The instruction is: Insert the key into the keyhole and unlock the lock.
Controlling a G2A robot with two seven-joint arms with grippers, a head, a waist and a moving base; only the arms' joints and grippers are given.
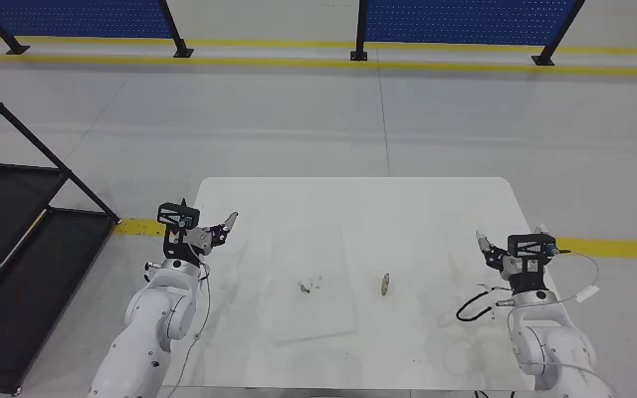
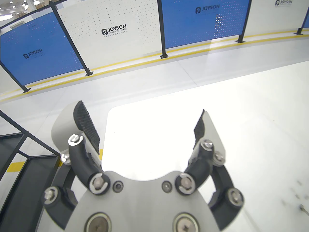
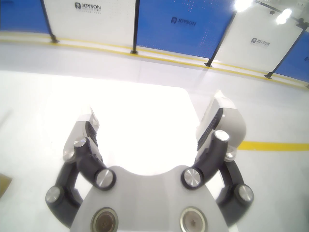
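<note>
Left claw [image 2: 141, 121] and right claw [image 3: 154, 112] gape, flanking key [image 1: 306, 288] and lock [image 1: 383, 285]

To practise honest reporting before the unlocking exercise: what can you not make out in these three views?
1. Top view: the pale item and the brownish item mid-table are too small to tell key from lock.
2. Left wrist view: a small speck near the picture's edge is too small and blurred to identify.
3. Right wrist view: a brown shape is cut off by the edge.

Bright, even light floods the room. The table [image 3: 144, 112] glares white; ceiling lamps [image 3: 242, 1] flare toward one o'clock.
</note>
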